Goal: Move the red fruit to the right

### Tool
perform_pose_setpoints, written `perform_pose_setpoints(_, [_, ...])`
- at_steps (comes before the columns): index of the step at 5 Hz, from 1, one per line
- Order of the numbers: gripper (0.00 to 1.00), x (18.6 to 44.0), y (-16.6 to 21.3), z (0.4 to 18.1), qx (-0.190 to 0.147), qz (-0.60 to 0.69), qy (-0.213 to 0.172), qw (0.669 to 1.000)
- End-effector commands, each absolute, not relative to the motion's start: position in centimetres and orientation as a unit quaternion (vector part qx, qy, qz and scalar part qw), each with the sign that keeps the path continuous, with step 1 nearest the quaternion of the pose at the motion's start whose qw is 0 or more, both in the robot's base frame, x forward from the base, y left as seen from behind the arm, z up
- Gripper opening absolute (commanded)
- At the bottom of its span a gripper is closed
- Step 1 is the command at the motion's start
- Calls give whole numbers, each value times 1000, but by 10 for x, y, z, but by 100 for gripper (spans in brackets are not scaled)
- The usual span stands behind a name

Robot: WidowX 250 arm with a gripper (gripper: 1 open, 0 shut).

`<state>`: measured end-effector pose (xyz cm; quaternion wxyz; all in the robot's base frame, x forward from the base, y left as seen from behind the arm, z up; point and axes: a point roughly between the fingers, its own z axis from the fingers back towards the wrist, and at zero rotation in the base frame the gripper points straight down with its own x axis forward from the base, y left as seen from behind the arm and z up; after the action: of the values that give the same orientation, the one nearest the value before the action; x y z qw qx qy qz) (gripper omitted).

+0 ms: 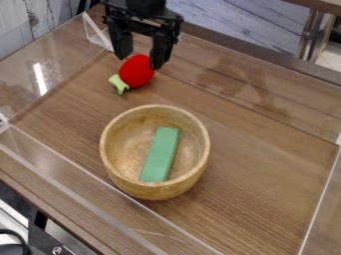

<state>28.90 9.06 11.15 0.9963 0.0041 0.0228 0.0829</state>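
Bowl (155, 151) of wood sat nearest, w/ a flat green block (162, 153) lying inside. Beyond it, left of centre, the red fruit (136, 70) lay on the table (266, 129), leafy stem toward the near-left. Gripper (144, 48) hung just behind and above it, jaws spread wide, nothing pinched. Fruit looked light, soft and fuzzy (prob. plush), likely to roll or slip; best taken across the round body, not the stem. Wood-grain top looked slick under clear low walls, w/ bare room at right. Grey planks showed at far back.
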Motion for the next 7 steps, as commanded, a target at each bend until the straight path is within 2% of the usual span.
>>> perform_pose_setpoints(1, [100, 300, 103, 119, 13, 85, -12, 996])
perform_pose_setpoints(4, [100, 311, 114, 93, 9, 94, -39, 995])
perform_pose_setpoints(7, [100, 324, 124, 78, 10, 103, -61, 993])
